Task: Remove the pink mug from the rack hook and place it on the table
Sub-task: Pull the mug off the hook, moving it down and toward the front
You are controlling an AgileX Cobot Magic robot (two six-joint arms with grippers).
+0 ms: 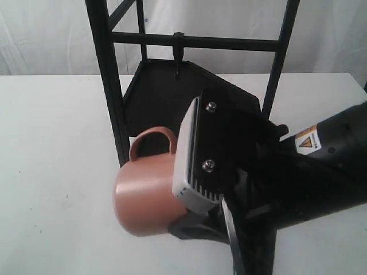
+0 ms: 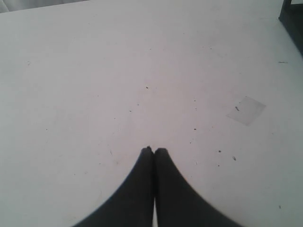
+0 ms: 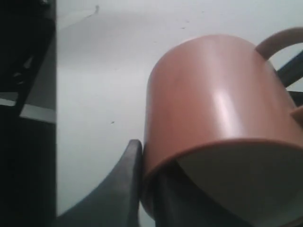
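Observation:
The pink mug [image 1: 146, 195] [image 3: 213, 104] hangs tilted in the air in front of the rack, its handle pointing up. My right gripper [image 1: 189, 215] [image 3: 144, 161] is shut on its rim, one finger outside the wall and one inside the cream-white cup. The rack hook [image 1: 178, 54] points down from the crossbar, bare, above and behind the mug. The white table [image 1: 51, 172] lies below. My left gripper [image 2: 154, 151] is shut with nothing in it, over bare tabletop [image 2: 118, 71]; it does not show in the exterior view.
The black rack's left upright [image 1: 112, 86] stands just behind the mug, and its dark lower shelf [image 1: 155, 94] lies behind it. The right upright [image 1: 281, 57] rises past my right arm [image 1: 327, 166]. A rack corner [image 2: 291, 19] shows in the left wrist view.

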